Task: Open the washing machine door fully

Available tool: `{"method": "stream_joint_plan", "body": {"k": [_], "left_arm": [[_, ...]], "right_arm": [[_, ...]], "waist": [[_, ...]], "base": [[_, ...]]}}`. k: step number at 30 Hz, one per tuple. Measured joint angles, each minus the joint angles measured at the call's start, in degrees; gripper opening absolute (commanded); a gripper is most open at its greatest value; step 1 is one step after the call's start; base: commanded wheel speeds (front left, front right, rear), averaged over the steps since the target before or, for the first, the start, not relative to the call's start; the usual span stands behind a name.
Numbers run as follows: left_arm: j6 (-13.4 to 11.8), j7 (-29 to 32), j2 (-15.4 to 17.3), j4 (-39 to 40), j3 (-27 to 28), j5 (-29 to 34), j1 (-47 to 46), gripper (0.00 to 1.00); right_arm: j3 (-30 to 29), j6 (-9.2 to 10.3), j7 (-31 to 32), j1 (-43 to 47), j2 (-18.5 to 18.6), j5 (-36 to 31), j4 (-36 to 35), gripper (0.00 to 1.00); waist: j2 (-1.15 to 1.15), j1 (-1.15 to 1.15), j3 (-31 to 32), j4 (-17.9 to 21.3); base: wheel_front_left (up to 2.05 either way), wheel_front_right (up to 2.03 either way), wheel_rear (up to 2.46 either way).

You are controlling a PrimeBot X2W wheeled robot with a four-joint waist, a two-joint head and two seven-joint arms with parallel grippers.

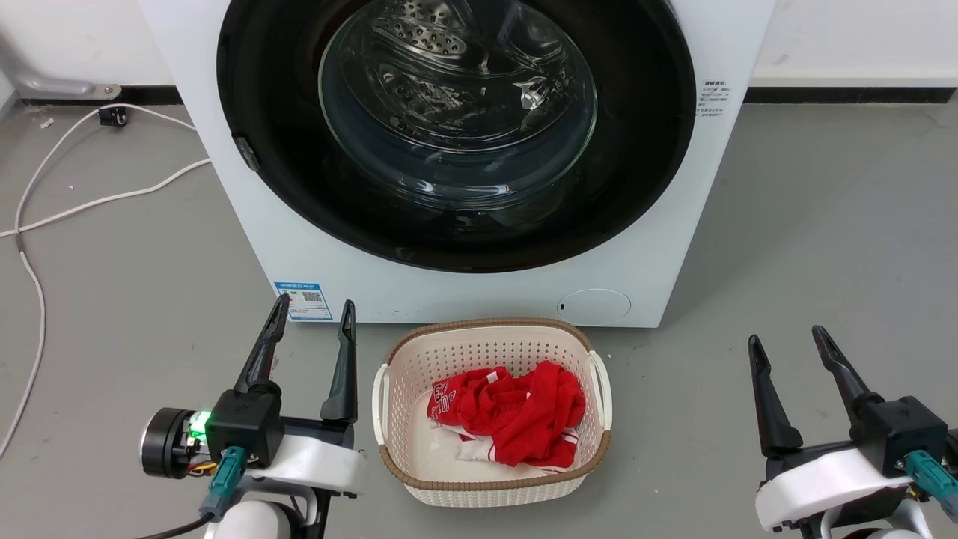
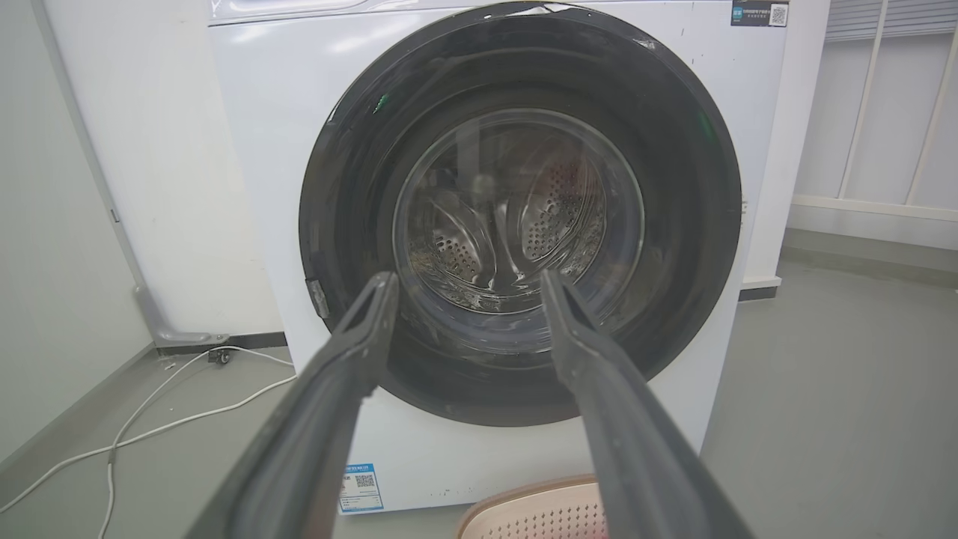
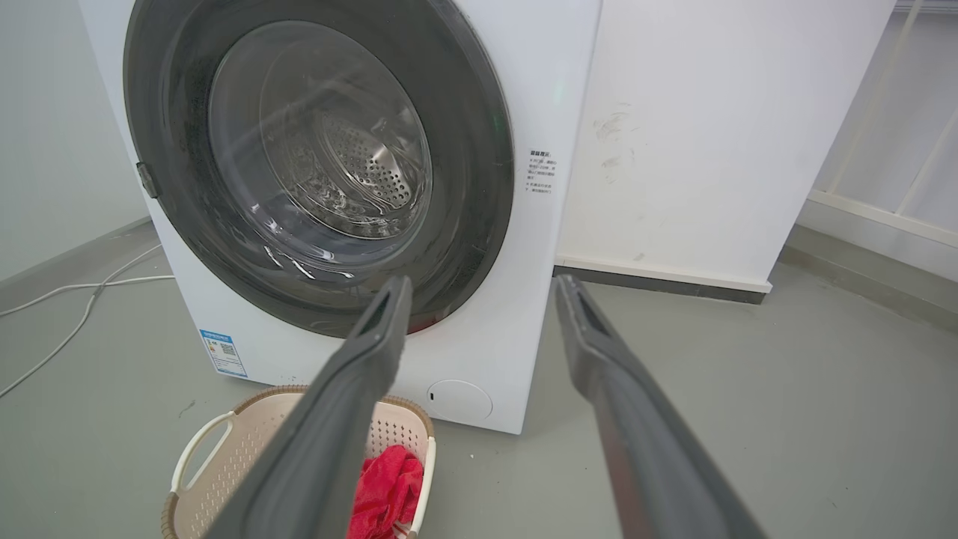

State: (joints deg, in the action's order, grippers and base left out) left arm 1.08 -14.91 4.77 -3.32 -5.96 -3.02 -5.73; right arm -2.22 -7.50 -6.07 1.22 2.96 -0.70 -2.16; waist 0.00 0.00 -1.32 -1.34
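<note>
The white washing machine (image 1: 224, 150) (image 2: 247, 135) (image 3: 554, 90) stands straight ahead on the grey floor. Its round glossy black door (image 1: 262, 90) (image 2: 344, 209) (image 3: 479, 172) lies flat against the front, closed, with the steel drum visible through the glass bowl. A small latch tab sits on the door's left rim. My left gripper (image 1: 314, 308) (image 2: 468, 284) is open, low at the left, short of the machine. At the lower right my right gripper (image 1: 786, 335) (image 3: 483, 288) is open too, and nothing is held.
A beige perforated basket (image 1: 408, 359) (image 3: 202, 449) with red clothes (image 1: 516, 412) sits on the floor just before the machine, between my arms. White cables (image 1: 45, 217) trail over the floor at the left. A white wall panel (image 3: 711, 135) stands right of the machine.
</note>
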Motion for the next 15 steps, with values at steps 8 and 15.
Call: {"method": "stream_joint_plan", "body": {"k": [8,15], "left_arm": [[0.43,-0.08,-0.37,-0.49,0.58,-0.16,0.0,1.0],[0.93,-0.14,-0.76,-0.73,0.8,-0.24,0.0,1.0]], "right_arm": [[-0.03,-0.01,0.0,0.01,0.0,0.46,0.1,1.0],[-0.02,-0.01,-0.05,0.01,0.0,0.76,0.23,1.0]], "waist": [[0.0,0.0,-0.11,0.14],[0.0,0.0,-0.15,0.13]], "base": [[0.0,0.0,0.0],[0.0,0.0,0.0]]}}
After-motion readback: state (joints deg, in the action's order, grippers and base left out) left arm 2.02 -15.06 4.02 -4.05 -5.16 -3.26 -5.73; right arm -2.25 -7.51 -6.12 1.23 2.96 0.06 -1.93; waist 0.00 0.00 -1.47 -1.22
